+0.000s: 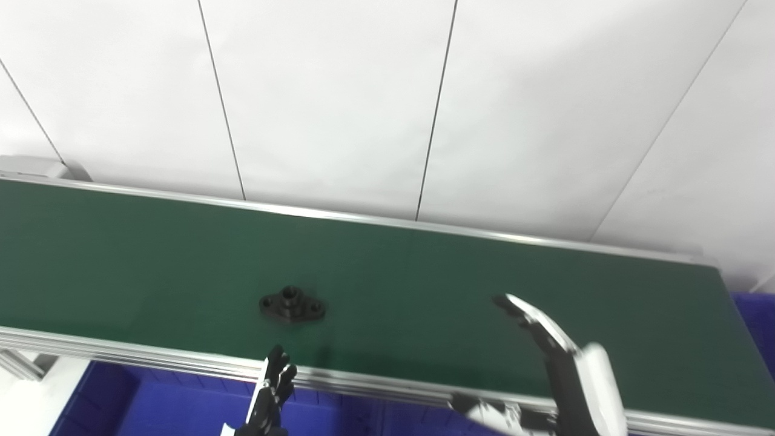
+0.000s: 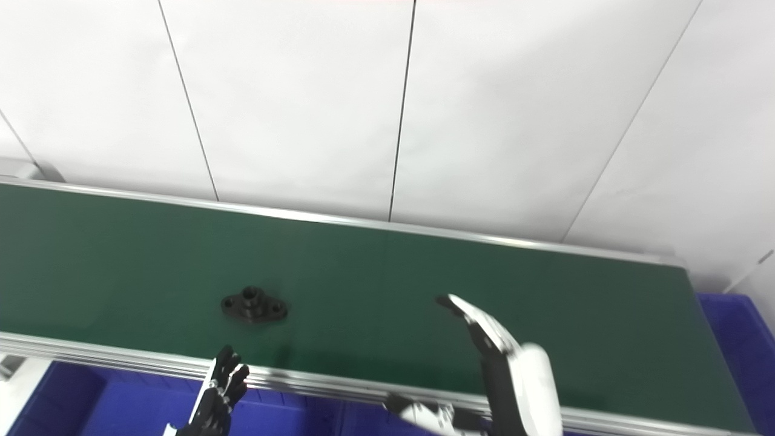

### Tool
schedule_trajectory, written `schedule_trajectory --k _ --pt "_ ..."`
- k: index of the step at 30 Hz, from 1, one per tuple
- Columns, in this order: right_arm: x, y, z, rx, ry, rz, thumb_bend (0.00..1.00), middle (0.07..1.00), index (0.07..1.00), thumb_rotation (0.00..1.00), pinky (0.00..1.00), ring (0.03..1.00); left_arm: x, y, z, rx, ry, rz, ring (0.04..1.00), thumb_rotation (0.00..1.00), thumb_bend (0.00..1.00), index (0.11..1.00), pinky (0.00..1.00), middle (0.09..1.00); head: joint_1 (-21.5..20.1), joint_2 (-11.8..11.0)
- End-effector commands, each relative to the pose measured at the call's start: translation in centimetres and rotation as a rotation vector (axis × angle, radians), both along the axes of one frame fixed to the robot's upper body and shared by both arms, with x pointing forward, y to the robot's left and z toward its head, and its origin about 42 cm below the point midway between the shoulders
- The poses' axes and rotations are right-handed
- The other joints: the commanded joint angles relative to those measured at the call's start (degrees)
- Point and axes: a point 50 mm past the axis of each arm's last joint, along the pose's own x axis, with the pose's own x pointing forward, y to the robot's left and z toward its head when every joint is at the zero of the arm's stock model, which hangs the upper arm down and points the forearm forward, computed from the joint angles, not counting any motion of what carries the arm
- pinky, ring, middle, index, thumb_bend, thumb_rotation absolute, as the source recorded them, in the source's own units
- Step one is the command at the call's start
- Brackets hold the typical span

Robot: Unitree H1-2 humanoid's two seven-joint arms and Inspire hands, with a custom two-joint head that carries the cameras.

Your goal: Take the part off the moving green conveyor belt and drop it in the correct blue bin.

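A black flanged part (image 1: 292, 304) with a raised hub lies on the green conveyor belt (image 1: 151, 260), left of centre, near the belt's front rail. My left hand (image 1: 270, 393) is below the front rail, just in front of the part, with its fingers pointing up and close together, holding nothing. My right hand (image 1: 554, 357) reaches over the belt's right half, well to the right of the part, fingers extended and apart, empty. The part also shows in the right eye view (image 2: 253, 306).
A blue bin (image 1: 151, 402) sits below the belt's front rail at the lower left. Another blue bin (image 2: 742, 339) lies past the belt's right end. A white panelled wall (image 1: 387, 103) stands behind the belt.
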Motion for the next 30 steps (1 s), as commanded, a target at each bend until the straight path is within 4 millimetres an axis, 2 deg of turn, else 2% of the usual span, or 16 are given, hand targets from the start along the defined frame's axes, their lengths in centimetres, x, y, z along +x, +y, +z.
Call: schedule_trajectory --k 1,3,4,6,13,21,25,30 --pt "1.3 0.1 1.3 -0.052 0.010 0.002 0.97 0.784 0.798 0.63 0.87 0.792 -0.1 0.2 0.9 -0.007 -0.035 -0.009 0.968 1.00 0.73 1.000 0.97 1.000 -0.16 -0.02" --pt "3.0 0.4 1.2 -0.093 0.044 0.005 0.99 0.769 0.778 0.60 0.86 0.787 0.0 0.3 0.9 -0.002 -0.034 -0.012 0.965 1.00 0.73 1.000 0.96 1.000 -0.88 -0.09" --pt "3.8 0.6 1.1 -0.121 0.049 0.003 1.00 0.751 0.757 0.57 0.80 0.776 0.0 0.3 0.9 -0.001 -0.035 -0.015 0.966 1.00 0.73 1.000 0.96 1.000 -1.11 -0.08" --pt "5.3 1.1 0.7 -0.162 0.059 -0.002 1.00 0.735 0.750 0.54 0.78 0.772 0.2 0.3 0.9 -0.001 -0.040 -0.020 0.967 1.00 0.72 1.000 0.96 1.000 -1.44 -0.21" --pt "8.5 2.2 -0.1 -0.212 0.081 0.007 1.00 0.738 0.770 0.50 0.84 0.791 0.4 -0.1 1.0 0.001 -0.043 -0.034 0.970 1.00 0.71 1.000 0.97 1.000 -0.79 -0.75" --pt "11.3 3.4 -0.6 -0.246 0.136 0.041 0.98 0.767 0.818 0.47 0.85 0.777 0.2 -0.2 1.1 0.010 -0.045 -0.036 0.956 1.00 0.71 1.000 0.96 0.989 0.99 -0.55" --pt "12.7 4.7 -1.4 -0.268 0.170 0.047 0.99 0.762 0.827 0.47 0.80 0.751 0.0 0.0 1.0 0.031 -0.043 -0.039 0.936 1.00 0.71 1.000 0.93 0.968 0.96 -0.46" --pt "14.1 6.6 -2.5 -0.291 0.219 0.034 0.99 0.715 0.819 0.45 0.61 0.676 0.1 -0.1 0.9 0.027 -0.037 -0.040 0.932 1.00 0.71 1.000 0.92 0.954 1.28 -0.63"
